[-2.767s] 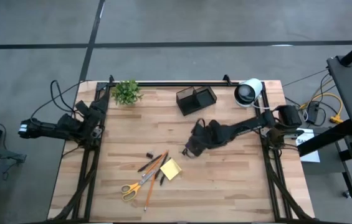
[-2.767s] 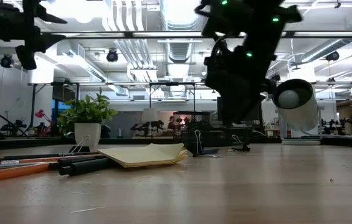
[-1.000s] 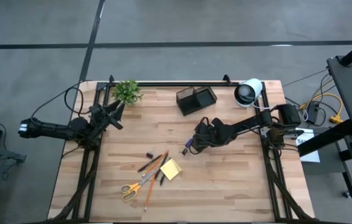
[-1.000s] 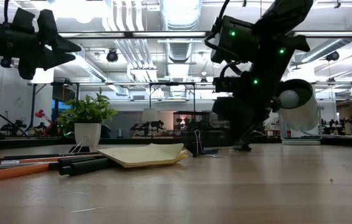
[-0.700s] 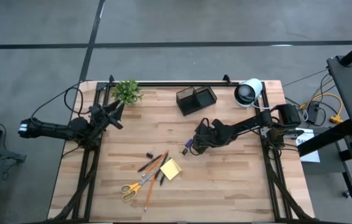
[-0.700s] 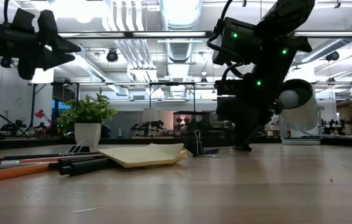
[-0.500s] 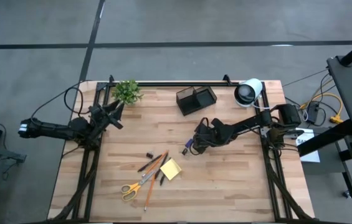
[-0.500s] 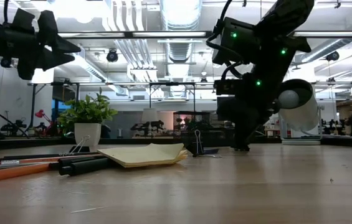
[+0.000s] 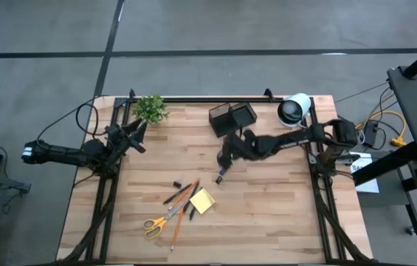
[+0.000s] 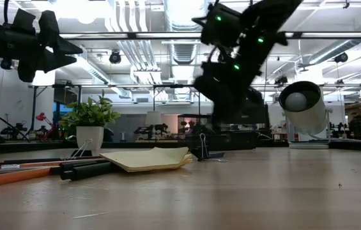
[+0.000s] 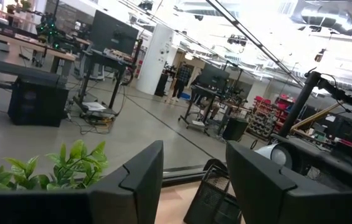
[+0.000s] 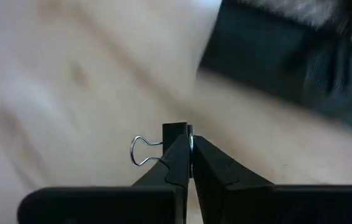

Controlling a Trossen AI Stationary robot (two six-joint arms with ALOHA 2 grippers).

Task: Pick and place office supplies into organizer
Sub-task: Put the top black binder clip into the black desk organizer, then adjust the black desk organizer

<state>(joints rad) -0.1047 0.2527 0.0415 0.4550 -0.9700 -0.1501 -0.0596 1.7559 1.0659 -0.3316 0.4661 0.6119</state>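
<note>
Left gripper (image 9: 136,135): parked at the table's left edge, near the small green plant (image 9: 150,108), fingers spread and empty. It waited well apart from everything loose on the table, judged so as to leave the working ground to the other arm.

Office supplies, remaining pile: yellow sticky-note pad (image 9: 202,200), yellow-handled scissors (image 9: 158,222), orange pencils (image 9: 182,214) and dark pens (image 9: 176,196) lay together near the table's front, below and to the left of the right gripper. The pencils and pens ran diagonally, long axes from front-left to rear-right. One small item (image 9: 218,179) lay just under the right gripper; what it was could not be told.

Right gripper (image 9: 224,162): raised above the middle of the table, fingers clenched on a small black binder clip (image 12: 177,134). Pinched by its body at the very fingertips, judged so that it could drop free once over the target. In the right wrist view the clip's wire handle (image 12: 142,151) stuck out sideways from the fingers, its long axis crosswise to them.

Organizer (image 9: 232,118): black mesh, two compartments, at the table's rear, near and just beyond the right gripper; the clip was not yet in it.

White lamp (image 9: 294,108): rear right, apart from the work.
</note>
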